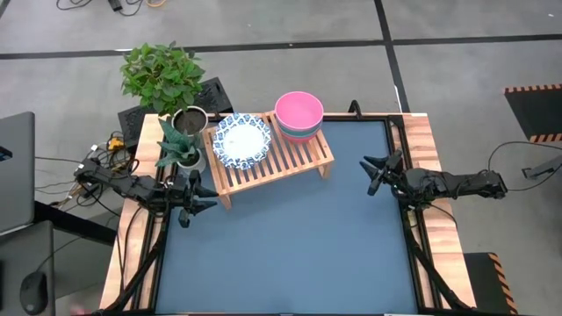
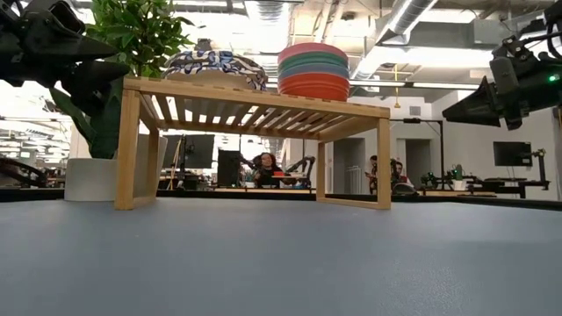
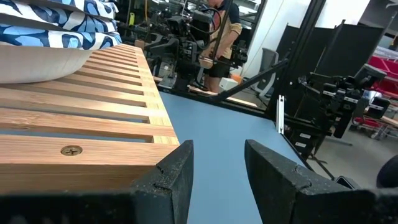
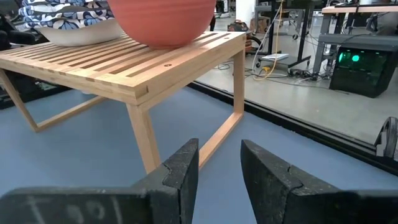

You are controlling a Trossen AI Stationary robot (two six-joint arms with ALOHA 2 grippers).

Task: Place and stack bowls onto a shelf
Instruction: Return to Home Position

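From above we see a pink bowl (image 1: pixel 299 110) topping the shelf (image 1: pixel 279 161). The low view reveals the coloured stack (image 2: pixel 313 72) under it, beside the patterned bowls (image 1: pixel 242 140). The left gripper (image 1: pixel 204 198) and the right gripper (image 1: pixel 369 174) flank the shelf, fingers apart and empty. Two potted plants (image 1: pixel 163 75) crowd the shelf's patterned-bowl end.

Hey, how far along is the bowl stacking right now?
Looks finished. Done: the patterned bowls and the coloured stack, pink on top, sit on the shelf. In hand: nothing; the left tool and right tool are open at opposite sides of the table. Left: no bowl shows off the shelf.
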